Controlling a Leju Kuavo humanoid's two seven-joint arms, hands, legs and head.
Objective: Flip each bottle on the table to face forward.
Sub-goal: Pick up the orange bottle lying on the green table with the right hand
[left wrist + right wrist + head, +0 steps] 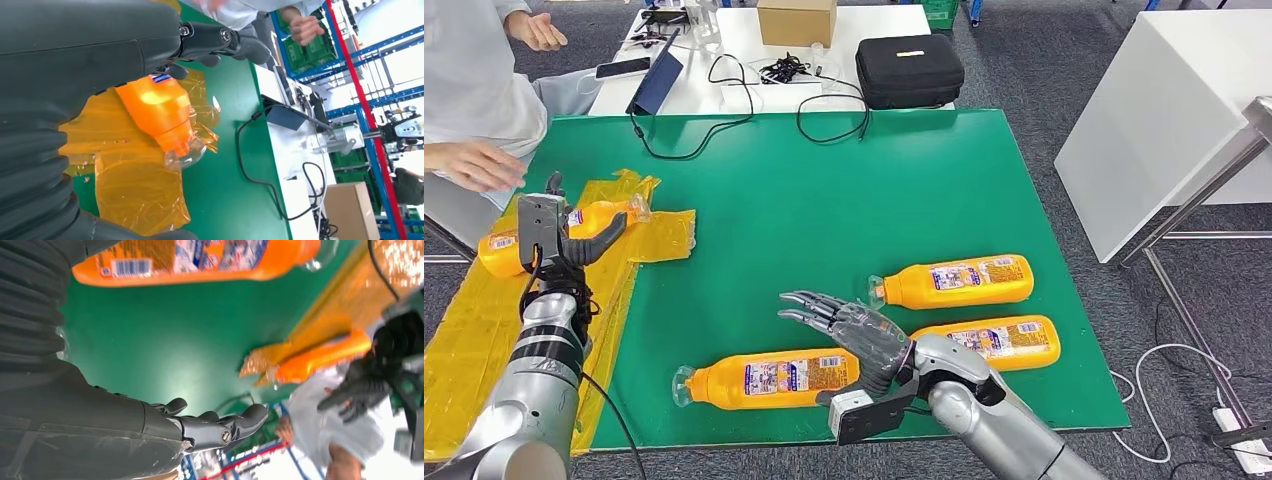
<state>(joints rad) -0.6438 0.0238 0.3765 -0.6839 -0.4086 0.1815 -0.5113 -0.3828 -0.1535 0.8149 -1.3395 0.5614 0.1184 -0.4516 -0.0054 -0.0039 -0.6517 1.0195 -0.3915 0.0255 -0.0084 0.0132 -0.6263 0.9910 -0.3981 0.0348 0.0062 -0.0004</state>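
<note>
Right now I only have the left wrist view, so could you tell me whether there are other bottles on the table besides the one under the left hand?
Observer: Yes, three more orange bottles lie on the green mat: a near bottle, a middle bottle and a far bottle.
Operator: Thank you. Is the right hand holding any of them?
Observer: No, the right hand is open with its fingers spread, between the near bottle and the middle bottle, holding nothing.
Operator: Which way do those three lie?
Observer: All three lie on their sides with their caps toward the robot's left and their printed labels up.
</note>
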